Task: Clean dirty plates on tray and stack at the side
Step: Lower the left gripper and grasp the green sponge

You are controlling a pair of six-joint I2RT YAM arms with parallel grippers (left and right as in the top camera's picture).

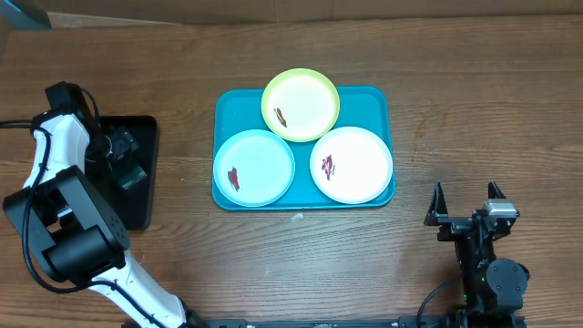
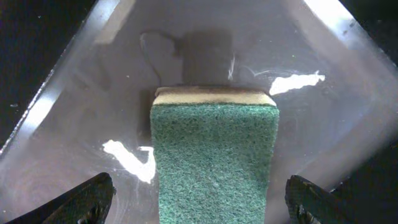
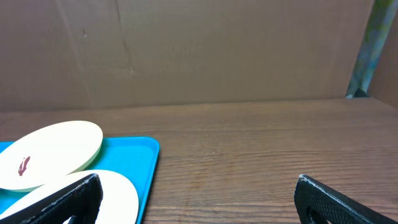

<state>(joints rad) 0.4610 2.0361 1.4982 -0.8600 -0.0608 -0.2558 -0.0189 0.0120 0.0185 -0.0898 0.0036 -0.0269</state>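
Right gripper (image 1: pixel 465 189): we see its jaws spread wide with nothing between them, well up over the bare wooden table (image 1: pixel 474 100), near-right of the tray and well apart from it.
Right wrist view: only the two fingertips (image 3: pixel 68 199) show, cut off at the bottom edge.
Left gripper (image 2: pixel 199 186): jaws apart, one on each side of the sponge, with a gap at both sides. From overhead the arm hides most of it.
Sponge (image 2: pixel 214 162): green scouring face up, pale layer at its far end, its near end cut off by the frame.
Black tray (image 1: pixel 146 128): at the table's left, holding the sponge. Its glossy floor glares, so we cannot read its surface well.
Turquoise tray (image 1: pixel 239 102): mid-table, carrying all three plates.
Pale blue plate (image 1: pixel 260 155): near-left in the tray, dark-red smear on it.
White plate (image 1: pixel 355 150): near-right in the tray, smeared too.
Yellow-green plate (image 1: pixel 305 91): farthest, smeared, overlapping both other rims and passing over the tray's far rim.
Right wrist view of the plates: the blue one is out of frame.
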